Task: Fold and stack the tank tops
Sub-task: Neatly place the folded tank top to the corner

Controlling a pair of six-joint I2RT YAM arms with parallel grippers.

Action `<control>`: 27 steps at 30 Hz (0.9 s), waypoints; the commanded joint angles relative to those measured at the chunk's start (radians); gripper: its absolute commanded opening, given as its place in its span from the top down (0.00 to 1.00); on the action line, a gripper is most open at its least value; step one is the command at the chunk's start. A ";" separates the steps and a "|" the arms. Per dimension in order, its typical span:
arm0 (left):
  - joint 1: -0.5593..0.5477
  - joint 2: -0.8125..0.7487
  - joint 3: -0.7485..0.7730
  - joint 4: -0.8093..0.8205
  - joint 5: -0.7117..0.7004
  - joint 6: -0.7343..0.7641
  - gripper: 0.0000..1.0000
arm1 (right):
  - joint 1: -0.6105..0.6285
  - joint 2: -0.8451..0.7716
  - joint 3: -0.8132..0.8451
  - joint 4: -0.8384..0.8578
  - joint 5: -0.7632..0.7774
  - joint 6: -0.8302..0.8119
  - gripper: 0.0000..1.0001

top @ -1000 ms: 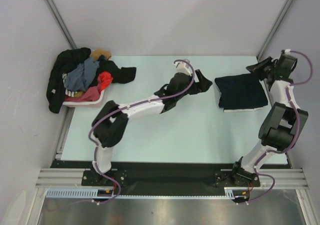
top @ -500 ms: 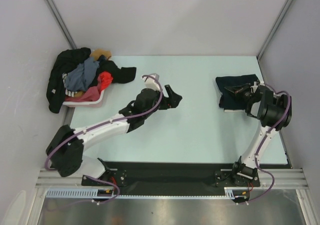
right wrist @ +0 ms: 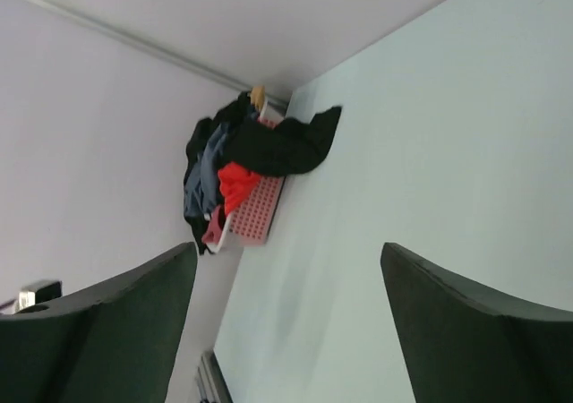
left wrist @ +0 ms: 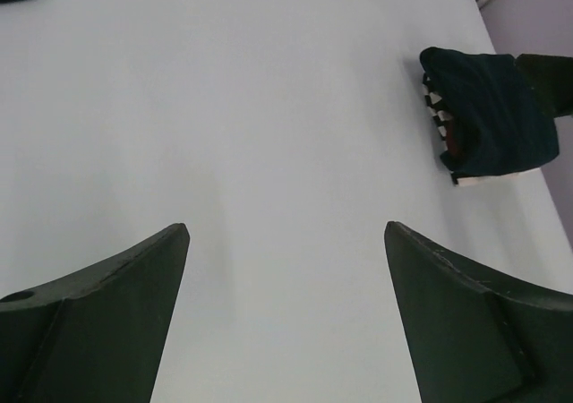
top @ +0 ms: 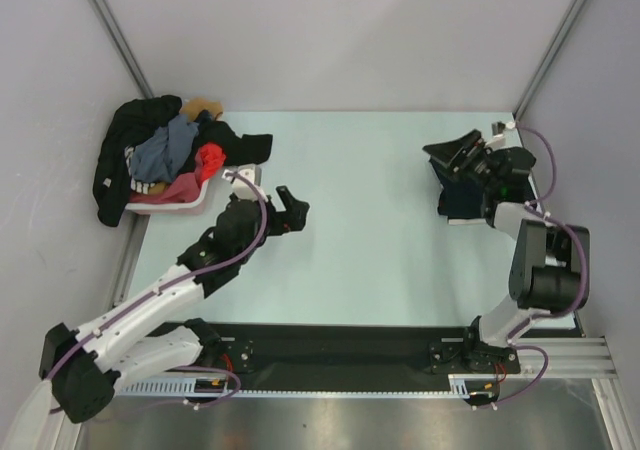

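I see the tank tops (top: 460, 202) folded into one soft, squarish stack at the far right of the table (top: 370, 260). The dark navy jersey (left wrist: 497, 116) lies on top, and the black-and-white striped top (left wrist: 437, 115) shows only as a banded edge beneath it. My right gripper (top: 455, 155) sits over the stack's far left corner, fingers spread and empty. My left gripper (top: 292, 208) is well apart, left of centre, also released with nothing in it. The table is matte pale mint, closed in by plain grey-lilac walls (top: 330, 30). At the far left a perforated pink plastic basket (top: 185, 206) overflows with a heap of clothes (top: 165, 150)
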 commanded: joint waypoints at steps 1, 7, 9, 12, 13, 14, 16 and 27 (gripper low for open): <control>0.006 -0.086 -0.051 -0.076 -0.077 0.090 0.02 | 0.077 -0.125 -0.077 -0.179 0.020 -0.149 0.08; 0.006 -0.301 -0.264 0.046 -0.033 0.194 0.00 | 0.307 -0.452 -0.275 -0.362 0.265 -0.399 0.00; 0.006 -0.352 -0.313 0.046 -0.027 0.230 0.00 | 0.357 -0.525 -0.314 -0.440 0.365 -0.457 0.01; 0.004 -0.436 -0.351 0.031 -0.018 0.268 0.00 | 0.437 -0.630 -0.361 -0.548 0.489 -0.531 0.00; 0.004 -0.456 -0.365 0.029 -0.008 0.274 0.00 | 0.454 -0.668 -0.402 -0.561 0.510 -0.537 0.00; 0.004 -0.496 -0.382 0.034 0.002 0.279 0.00 | 0.466 -0.683 -0.426 -0.560 0.539 -0.534 0.00; 0.004 -0.534 -0.434 0.037 0.013 0.296 0.00 | 0.486 -0.731 -0.523 -0.500 0.592 -0.536 0.00; 0.004 -0.607 -0.470 0.037 -0.007 0.280 0.00 | 0.505 -0.780 -0.612 -0.355 0.562 -0.484 0.00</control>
